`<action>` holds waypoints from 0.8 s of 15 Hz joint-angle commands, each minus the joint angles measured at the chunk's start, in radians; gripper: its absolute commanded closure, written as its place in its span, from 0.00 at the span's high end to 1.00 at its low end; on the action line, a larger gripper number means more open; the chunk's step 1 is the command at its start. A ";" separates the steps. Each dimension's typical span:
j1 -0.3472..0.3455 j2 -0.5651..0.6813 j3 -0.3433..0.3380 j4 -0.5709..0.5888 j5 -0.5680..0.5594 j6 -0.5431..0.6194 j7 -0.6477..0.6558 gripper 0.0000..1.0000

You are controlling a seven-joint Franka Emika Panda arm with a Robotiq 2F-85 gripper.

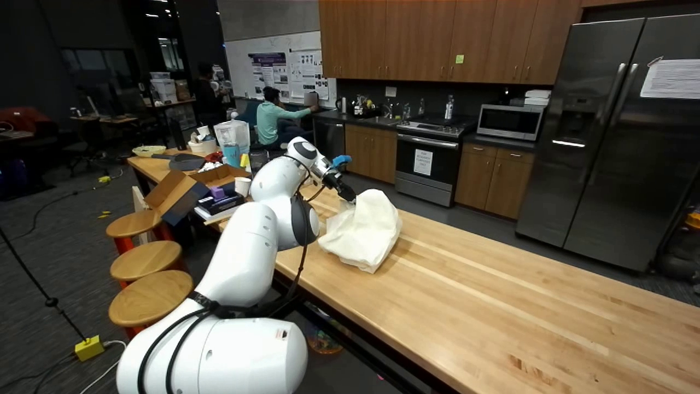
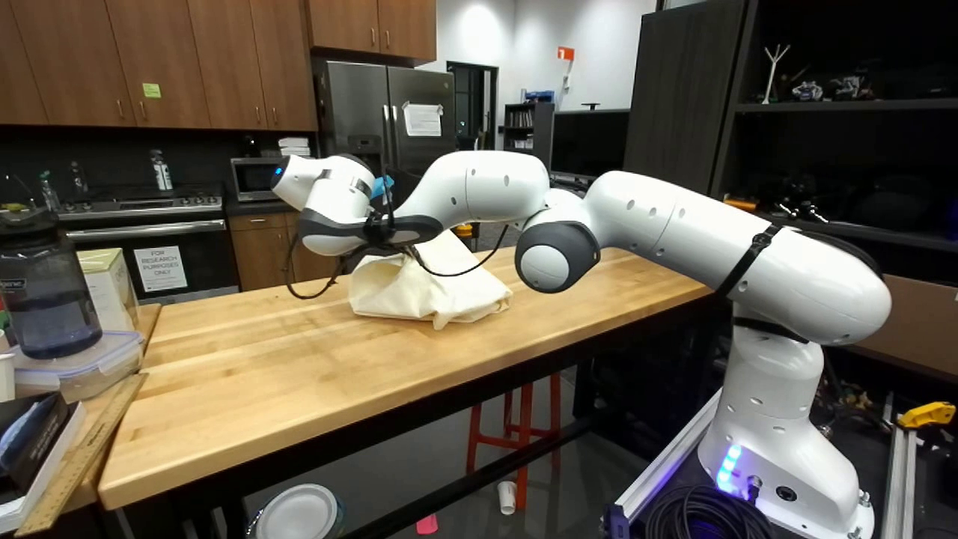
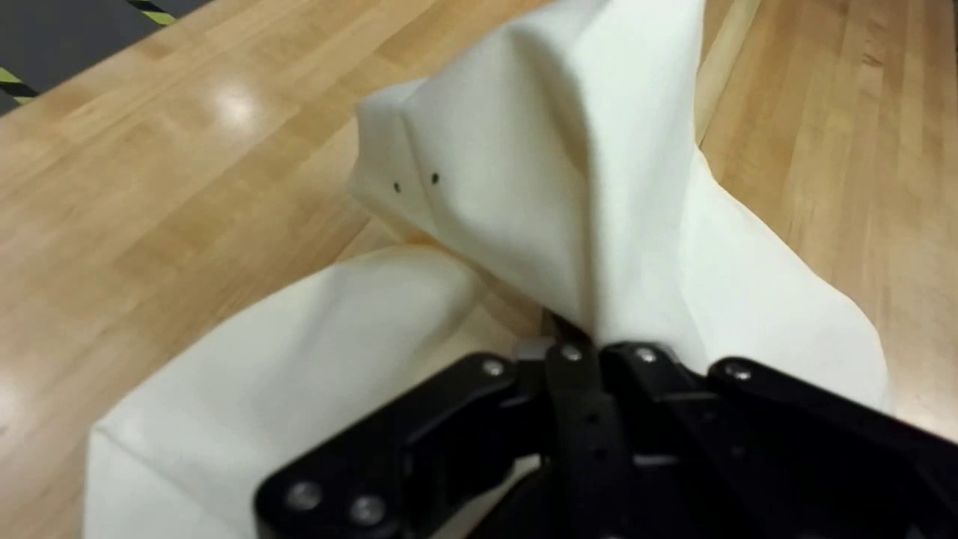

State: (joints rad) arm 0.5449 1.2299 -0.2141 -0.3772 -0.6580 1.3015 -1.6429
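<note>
At the bottom of the wrist view, nearest the camera, the black gripper (image 3: 595, 348) is clamped on a fold of cream cloth (image 3: 516, 202), which lies crumpled at mid-frame in both exterior views, on the wooden table (image 1: 519, 290).

In an exterior view, the arm (image 2: 494, 187) extends over the table (image 2: 262, 374); blue lights (image 2: 727, 468) show on its base (image 2: 786, 449). A cream cloth (image 2: 426, 292) lies rumpled on the table, the arm hiding part of its top. At picture left, a ruler (image 2: 86, 453) lies along the table's end and a bottle (image 2: 49, 299) stands on a lidded container (image 2: 82, 367). Beyond are the oven (image 2: 202, 254), bearing a sheet (image 2: 159, 268), and the fridge (image 2: 426, 120). Below the table, a cup (image 2: 507, 496) is just beside a stool (image 2: 525, 427).
</note>
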 commanded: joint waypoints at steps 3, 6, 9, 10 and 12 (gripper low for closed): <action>-0.185 -0.027 0.006 0.004 0.080 -0.014 0.062 0.01; -0.282 -0.066 0.004 -0.029 0.137 -0.018 0.119 0.01; -0.381 -0.087 0.005 -0.030 0.202 -0.035 0.158 0.01; -0.409 -0.091 0.008 -0.029 0.220 -0.045 0.178 0.01; -0.456 -0.089 0.018 -0.025 0.262 -0.074 0.224 0.01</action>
State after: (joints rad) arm 0.1402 1.1766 -0.2138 -0.3727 -0.4587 1.2676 -1.4920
